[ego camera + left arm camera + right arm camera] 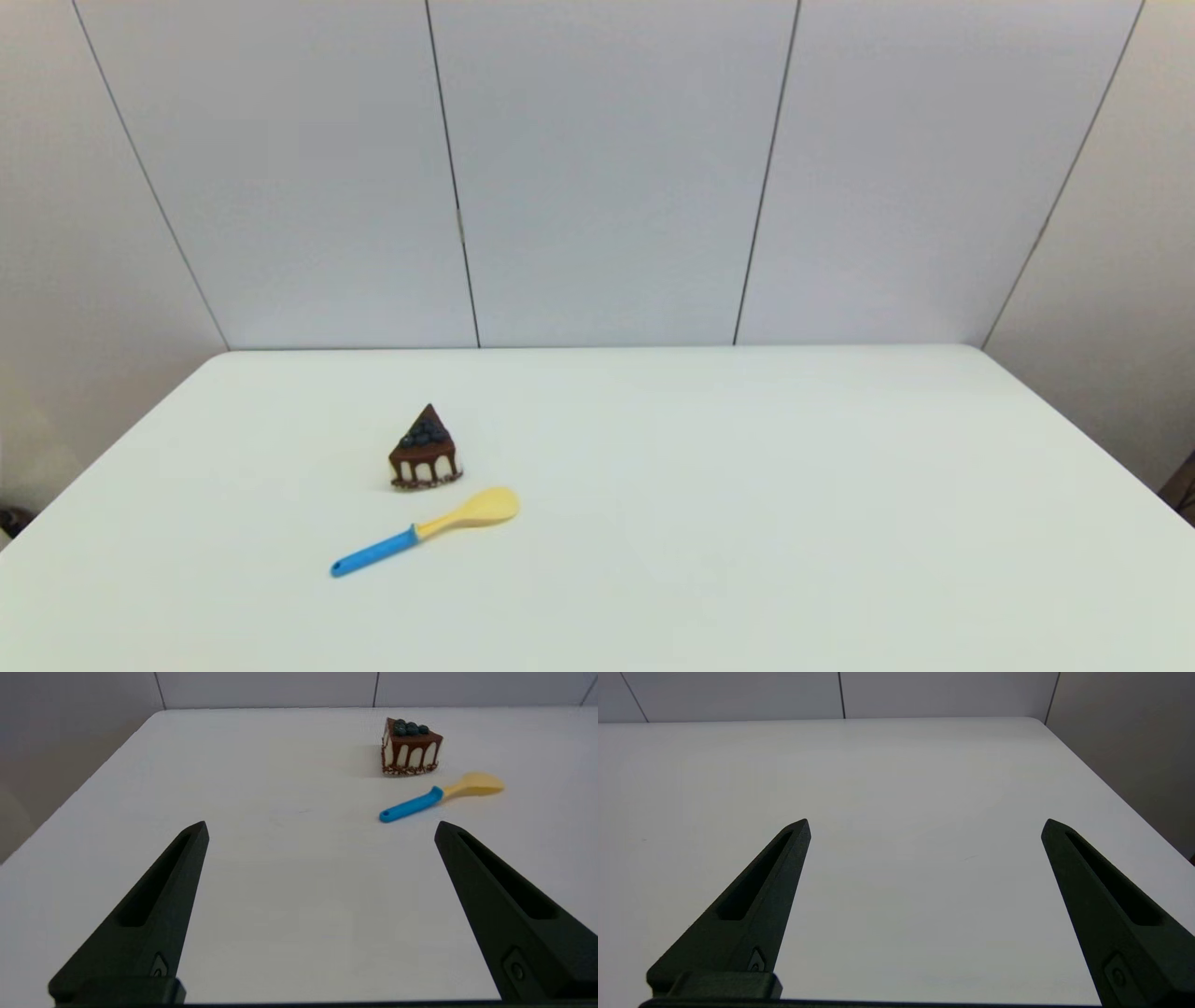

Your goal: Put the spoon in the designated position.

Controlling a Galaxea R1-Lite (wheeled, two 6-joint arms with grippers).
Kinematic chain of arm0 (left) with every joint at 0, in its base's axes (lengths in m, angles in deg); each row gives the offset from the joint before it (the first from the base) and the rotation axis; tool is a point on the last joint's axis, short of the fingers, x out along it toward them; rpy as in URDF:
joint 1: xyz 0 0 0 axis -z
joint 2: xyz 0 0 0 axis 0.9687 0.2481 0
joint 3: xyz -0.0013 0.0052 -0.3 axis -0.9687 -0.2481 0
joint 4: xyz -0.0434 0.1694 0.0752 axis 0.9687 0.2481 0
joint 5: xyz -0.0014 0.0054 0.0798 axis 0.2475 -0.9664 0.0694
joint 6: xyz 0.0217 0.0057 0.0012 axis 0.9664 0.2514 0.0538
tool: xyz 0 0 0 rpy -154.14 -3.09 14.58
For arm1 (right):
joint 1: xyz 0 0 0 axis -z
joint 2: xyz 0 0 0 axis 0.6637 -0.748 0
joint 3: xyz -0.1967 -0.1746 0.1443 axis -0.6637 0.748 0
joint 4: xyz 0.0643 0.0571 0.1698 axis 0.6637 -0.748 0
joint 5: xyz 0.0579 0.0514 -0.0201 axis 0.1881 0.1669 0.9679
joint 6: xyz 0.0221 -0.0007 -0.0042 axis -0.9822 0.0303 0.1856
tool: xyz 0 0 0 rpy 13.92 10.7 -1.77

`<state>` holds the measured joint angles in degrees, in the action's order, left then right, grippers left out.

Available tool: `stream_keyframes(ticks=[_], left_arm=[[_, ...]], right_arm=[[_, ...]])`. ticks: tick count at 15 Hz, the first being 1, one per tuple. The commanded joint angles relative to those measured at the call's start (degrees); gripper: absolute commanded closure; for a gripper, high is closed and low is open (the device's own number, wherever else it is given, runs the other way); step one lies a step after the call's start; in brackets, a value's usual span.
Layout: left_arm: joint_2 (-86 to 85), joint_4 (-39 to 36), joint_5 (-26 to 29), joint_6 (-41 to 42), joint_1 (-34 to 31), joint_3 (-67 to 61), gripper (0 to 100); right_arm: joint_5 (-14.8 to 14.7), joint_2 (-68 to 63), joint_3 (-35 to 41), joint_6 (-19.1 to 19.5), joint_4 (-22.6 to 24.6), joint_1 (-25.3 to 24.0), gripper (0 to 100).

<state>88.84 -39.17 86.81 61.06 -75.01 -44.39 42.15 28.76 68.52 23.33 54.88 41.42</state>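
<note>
The spoon (425, 531) lies flat on the white bench (747, 523), on the robot's left half, its pale yellow bowl just beside the chocolate cake slice (426, 449) without touching it and its blue handle angled toward the robot's left and the near edge. The left pincer (320, 828) hangs over bare bench short of the spoon, fingers spread wide. The right pincer (924, 825) is likewise spread wide over bare bench, holding nothing.

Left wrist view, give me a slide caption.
Open left tool hovers over the white table, short of the spoon lying beside the cake slice.
</note>
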Motion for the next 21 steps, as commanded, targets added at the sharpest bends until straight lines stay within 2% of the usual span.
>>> stream_keyframes(ticks=[1,11,17,21], left_arm=[[0.13,-0.04,-0.17,-0.46,-0.01,0.0,0],[0.13,-0.04,-0.17,-0.46,-0.01,0.0,0],[0.13,-0.04,-0.17,-0.46,-0.01,0.0,0],[0.13,-0.04,-0.17,-0.46,-0.01,0.0,0]], right_arm=[[-0.08,-0.09,0.09,0.0,-0.02,-0.02,0],[-0.08,-0.09,0.09,0.0,0.07,-0.02,0],[0.18,-0.09,0.09,1.32,-0.02,-0.02,0],[0.0,-0.09,0.09,0.44,-0.02,-0.02,0]])
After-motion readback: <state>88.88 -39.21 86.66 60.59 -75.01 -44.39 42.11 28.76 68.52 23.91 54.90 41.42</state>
